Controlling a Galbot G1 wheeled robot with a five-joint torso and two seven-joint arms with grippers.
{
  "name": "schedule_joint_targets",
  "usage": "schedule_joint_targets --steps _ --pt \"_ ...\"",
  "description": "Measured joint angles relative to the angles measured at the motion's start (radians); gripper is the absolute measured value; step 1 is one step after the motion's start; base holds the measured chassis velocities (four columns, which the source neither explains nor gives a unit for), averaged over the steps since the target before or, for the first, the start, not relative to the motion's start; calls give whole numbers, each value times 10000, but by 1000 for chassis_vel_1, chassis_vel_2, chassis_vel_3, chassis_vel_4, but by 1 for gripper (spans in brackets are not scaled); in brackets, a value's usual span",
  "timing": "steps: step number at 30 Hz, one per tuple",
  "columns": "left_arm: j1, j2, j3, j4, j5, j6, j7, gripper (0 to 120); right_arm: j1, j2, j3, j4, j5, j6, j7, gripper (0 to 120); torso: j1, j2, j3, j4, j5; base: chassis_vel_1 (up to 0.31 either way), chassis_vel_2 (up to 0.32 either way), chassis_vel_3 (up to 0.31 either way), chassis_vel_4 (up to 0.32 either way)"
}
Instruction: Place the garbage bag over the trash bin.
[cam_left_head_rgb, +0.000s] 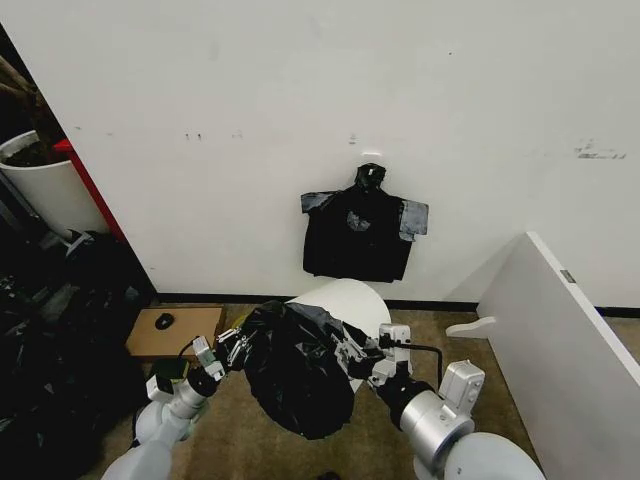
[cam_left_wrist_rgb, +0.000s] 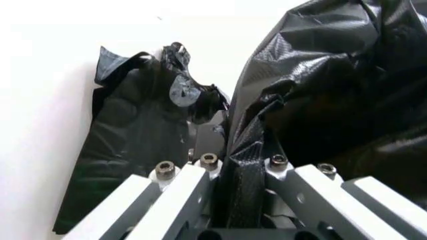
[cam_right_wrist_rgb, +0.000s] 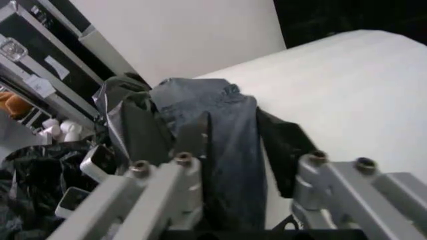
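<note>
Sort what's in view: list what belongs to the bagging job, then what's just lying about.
Job: garbage bag, trash bin, left gripper clamped on the bag and right gripper closing on it.

Lying about: black bundle on the wall, cardboard box, white plant pot.

Right end effector (cam_right_wrist_rgb: 243, 162) closing on a fold of bag (cam_right_wrist_rgb: 230, 150) at the bin (cam_right_wrist_rgb: 347, 95).

Two pale fingers (cam_right_wrist_rgb: 167, 192) low in view, studded with bolts, with a strip of glossy dark plastic between them. Bag film draped over the cream-white bin wall, greyish where light catches it. More crumpled black plastic off to one side, near a second end effector (cam_right_wrist_rgb: 93, 165). Plain white wall (cam_right_wrist_rgb: 187, 35) beyond.
</note>
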Motion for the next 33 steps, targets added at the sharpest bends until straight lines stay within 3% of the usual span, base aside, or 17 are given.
schedule_joint_targets --steps 6,14,20,33 --pt "0 -23 -3 -56 -14 -3 -65 3 10 -27 46 -2 -9 59 -3 0 0 0 0 0 0 0 0 0 0" --pt "197 -43 -43 -311 -18 104 56 3 19 78 58 -20 -334 808 -246 0 0 0 0 0 -1 0 0 0 0" --pt "348 -31 -201 -563 -91 269 180 3 64 119 137 -773 -1428 1675 -961 0 0 0 0 0 0 0 0 0 0" --pt "590 -20 -417 -916 -232 734 476 3 214 245 120 -1886 -2901 2573 -1832 0 0 0 0 0 0 0 0 0 0"
